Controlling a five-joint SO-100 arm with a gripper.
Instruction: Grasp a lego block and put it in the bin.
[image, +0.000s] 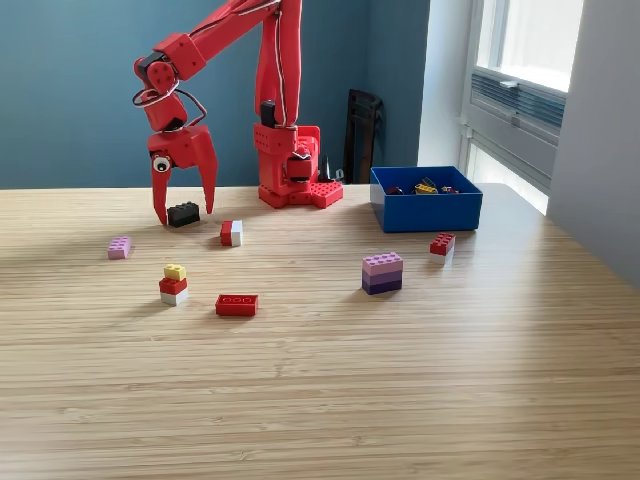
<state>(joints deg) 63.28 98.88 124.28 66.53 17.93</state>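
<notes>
The near tabletop (320, 410) is bare. Farther back lie a red block (237, 305), a yellow-red-white stack (174, 284), a purple stack (382, 272), a pink block (120, 247), a small red block (442, 243) and a red-white block (231, 233). Beyond them the pincer (184, 213) stands apart, tips down astride the black block (183, 214). That block looks light, stiff and slick; its flat sides suit a grip. The bin (425, 210), already holding blocks, sits at the exterior view's right, with open room between.
</notes>
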